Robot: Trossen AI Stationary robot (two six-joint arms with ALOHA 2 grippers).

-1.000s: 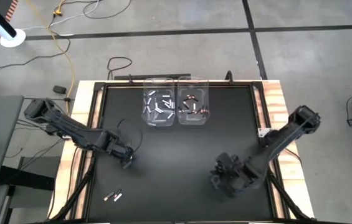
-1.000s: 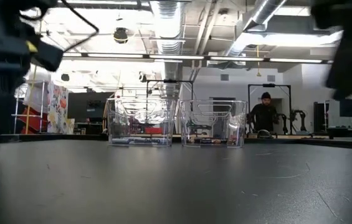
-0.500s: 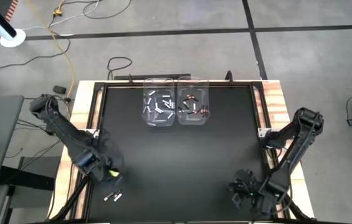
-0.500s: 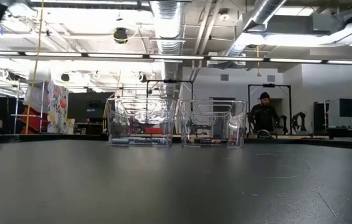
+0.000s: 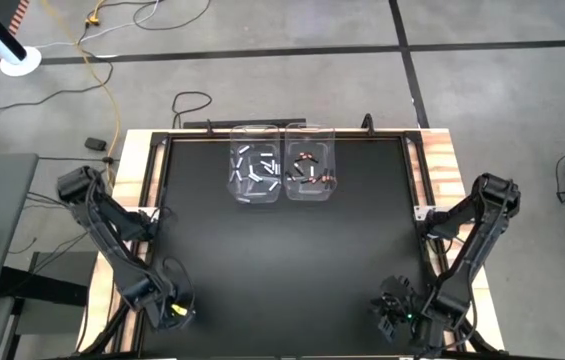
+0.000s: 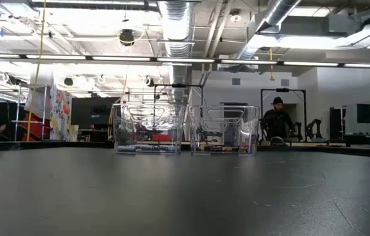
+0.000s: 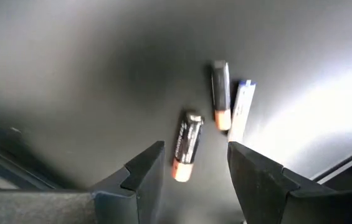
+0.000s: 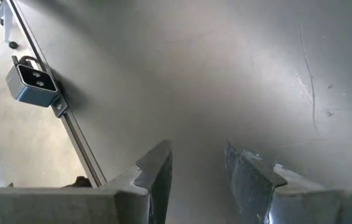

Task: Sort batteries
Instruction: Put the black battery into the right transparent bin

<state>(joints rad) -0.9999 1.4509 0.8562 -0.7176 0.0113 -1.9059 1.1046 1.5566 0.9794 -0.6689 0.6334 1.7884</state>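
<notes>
Black table (image 5: 282,250), two clear bins (image 5: 281,162) at the far edge holding batteries: white ones left, copper-dark ones right. Left gripper (image 7: 191,171), fingers spread, hovers over three loose batteries (image 7: 216,118) near-left: two dark with copper ends, one white. Right gripper (image 8: 197,165), near-right, open and empty.

Bright ceiling strips; wrist views dim, perhaps glary.

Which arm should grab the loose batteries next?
Left. Its tool is open right over the loose batteries at the table's near-left corner. The right tool sits over bare table, near-right.
</notes>
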